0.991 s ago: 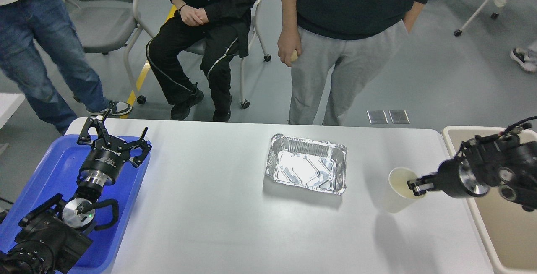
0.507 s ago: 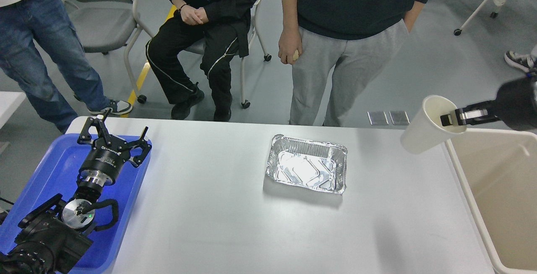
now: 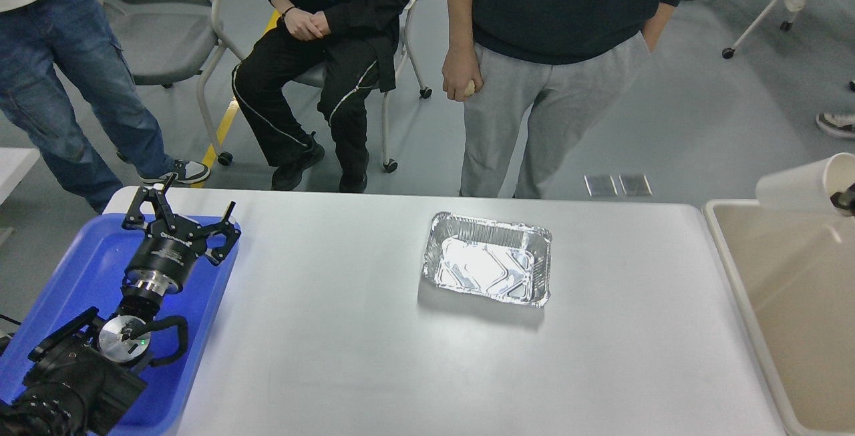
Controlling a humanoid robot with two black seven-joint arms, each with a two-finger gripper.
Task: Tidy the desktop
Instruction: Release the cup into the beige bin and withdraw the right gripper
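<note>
White desktop (image 3: 374, 356) fills the lower frame. At the right edge the right gripper (image 3: 847, 199), mostly cropped, grip unclear, carries a paper cup (image 3: 798, 187) above the beige bin (image 3: 748, 289); released early, it could bounce off the rim. Half a second ago it hung further left. Left gripper (image 3: 180, 219) gapes over the blue tray (image 3: 80, 269).

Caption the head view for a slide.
Right pincer holds white paper cup above beige bin; foil tray remains on desktop; left pincer open over blue tray.
</note>
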